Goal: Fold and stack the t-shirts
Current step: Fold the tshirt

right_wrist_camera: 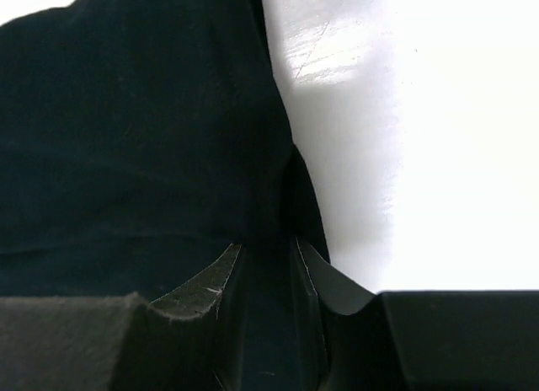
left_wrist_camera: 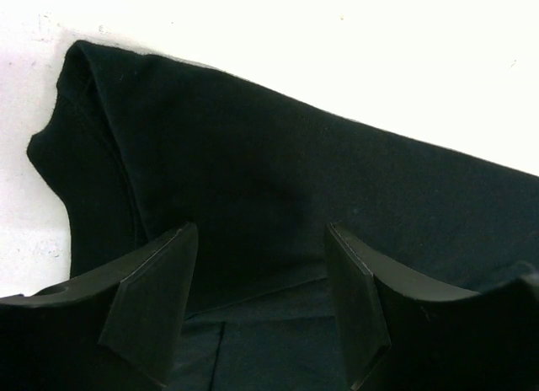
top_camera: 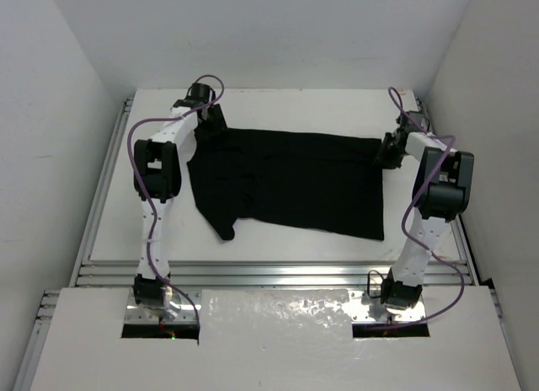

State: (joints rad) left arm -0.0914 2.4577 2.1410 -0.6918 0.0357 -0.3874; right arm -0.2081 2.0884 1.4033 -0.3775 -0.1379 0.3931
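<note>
White walls (top_camera: 50, 113), white tabletop (top_camera: 286, 109), aluminium rails (top_camera: 269, 275) at near edge, bright even light.

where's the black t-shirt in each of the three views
Top external: the t-shirt lies spread across the middle of the table.
Left wrist: the t-shirt fills the centre and bottom of the picture.
Right wrist: the t-shirt fills the left half.
Shared landmark: the white table, seen along the top in the left wrist view and on the right in the right wrist view.

high overview, wrist close-ups on t-shirt (top_camera: 286, 184)
</note>
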